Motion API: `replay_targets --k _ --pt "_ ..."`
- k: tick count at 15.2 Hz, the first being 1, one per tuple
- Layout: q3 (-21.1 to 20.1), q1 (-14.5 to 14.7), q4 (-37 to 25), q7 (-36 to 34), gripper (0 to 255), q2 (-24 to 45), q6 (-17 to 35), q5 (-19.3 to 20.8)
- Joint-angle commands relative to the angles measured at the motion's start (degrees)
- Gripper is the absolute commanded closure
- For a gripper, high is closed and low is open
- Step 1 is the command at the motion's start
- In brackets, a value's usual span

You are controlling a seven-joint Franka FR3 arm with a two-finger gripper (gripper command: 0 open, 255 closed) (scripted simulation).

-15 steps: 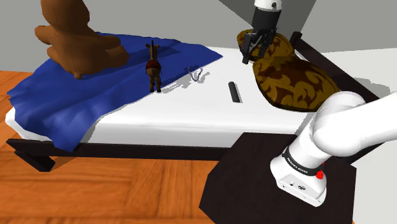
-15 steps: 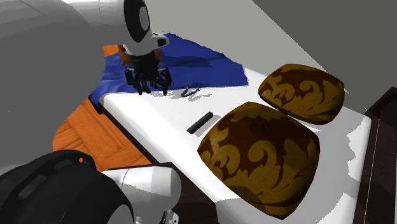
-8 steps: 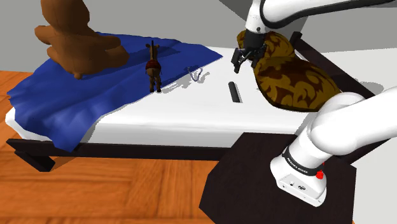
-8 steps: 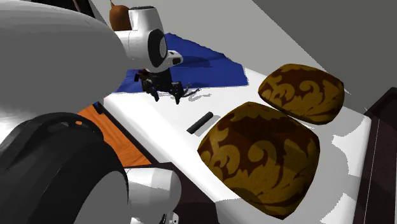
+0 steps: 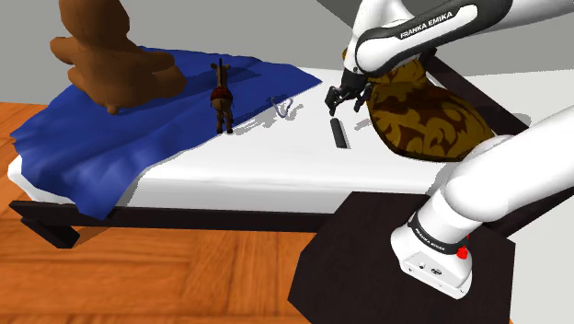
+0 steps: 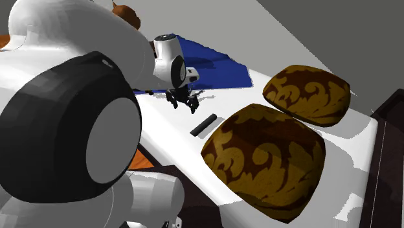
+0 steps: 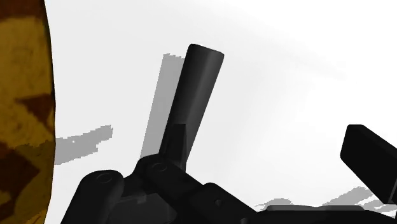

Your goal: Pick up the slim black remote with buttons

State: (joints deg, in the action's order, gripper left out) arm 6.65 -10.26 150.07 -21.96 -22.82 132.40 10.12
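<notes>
Remote [image 5: 340, 133] lies untouched; the tool [image 5: 342, 99], jaws wide, has dropped close at its 12 o'clock, so the grasp nears.

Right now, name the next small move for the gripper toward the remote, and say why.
Probably a small sideways shift of the open gripper, so that the black remote falls between its fingers before it lowers. In the wrist view the remote lines up with one finger rather than the gap, and its long side runs along the fingers. The gripper hangs clear of the remote on the white bed.
</notes>
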Motion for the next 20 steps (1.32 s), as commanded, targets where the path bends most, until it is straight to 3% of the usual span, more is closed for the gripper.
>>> replay_targets --k 1,11,20 --pt "0.6 -1.4 0.1 -2.0 0 3.5 4.8 1.0" --pt "3.7 -7.3 -4.2 -13.4 0 24.7 25.9 6.2" --pt "4.4 -7.3 -4.4 -15.8 0 31.5 32.6 8.0"
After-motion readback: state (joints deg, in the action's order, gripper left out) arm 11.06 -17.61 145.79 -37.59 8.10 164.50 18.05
